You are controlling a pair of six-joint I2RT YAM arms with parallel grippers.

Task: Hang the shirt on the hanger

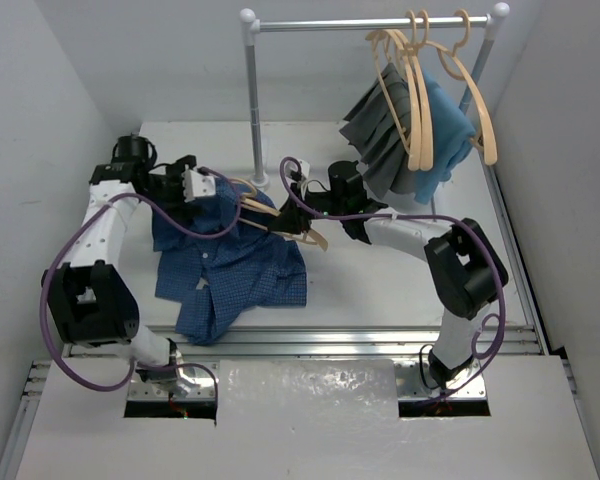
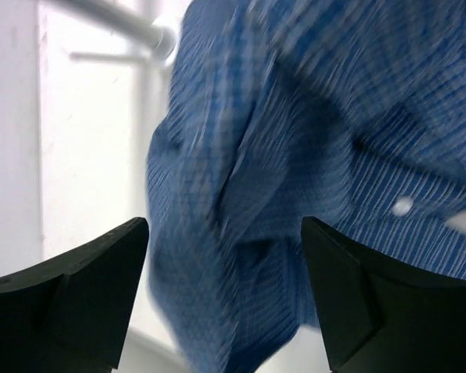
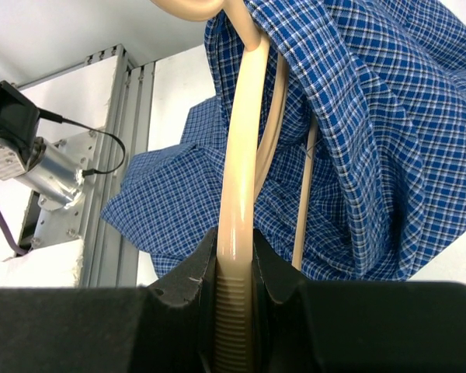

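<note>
White table, rail behind | step: feeding hanger into shirt, heaped left-centre on table | right gripper pinching hanger arm | left gripper spread at shirt fabric, nothing pinched | next: likely pinch cloth, draw over hanger shoulder

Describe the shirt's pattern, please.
The shirt has a fine blue-and-white check, clearest in the right wrist view.

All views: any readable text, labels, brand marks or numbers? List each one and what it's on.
No readable text in any view.
On the shirt: check pattern and white buttons only, no tag showing; the left wrist view of it is blurred.
On the hanger: plain, no print on the part in view.
On the clothes rail: no markings to read.
</note>
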